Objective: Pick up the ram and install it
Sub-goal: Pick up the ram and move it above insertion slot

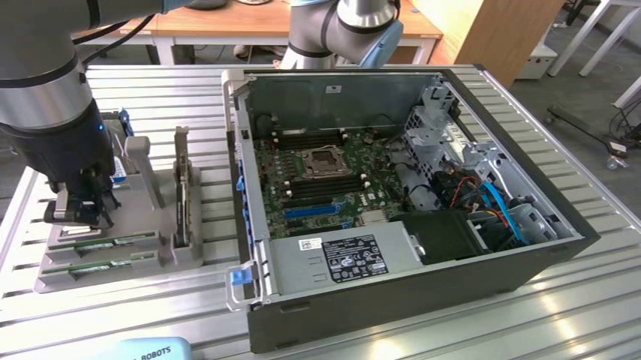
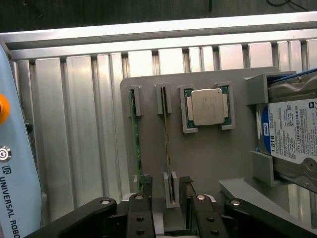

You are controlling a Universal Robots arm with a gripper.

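Open gripper (image 2: 166, 187) low over a grey parts tray (image 2: 213, 163) on a slatted metal table (image 2: 79, 124), holding nothing. Between the spread fingers (image 2: 146, 186), one end of the ram (image 2: 167, 139), standing on edge in its slot. Just beside it, a second ram stick (image 2: 134, 134), close against one finger. On the ram's other side, a silver processor (image 2: 208, 106), then a blue-labelled hard drive (image 2: 290, 131). Towards the exterior view's right, an open computer case (image 1: 401, 315) with its motherboard (image 1: 281, 176) exposed.
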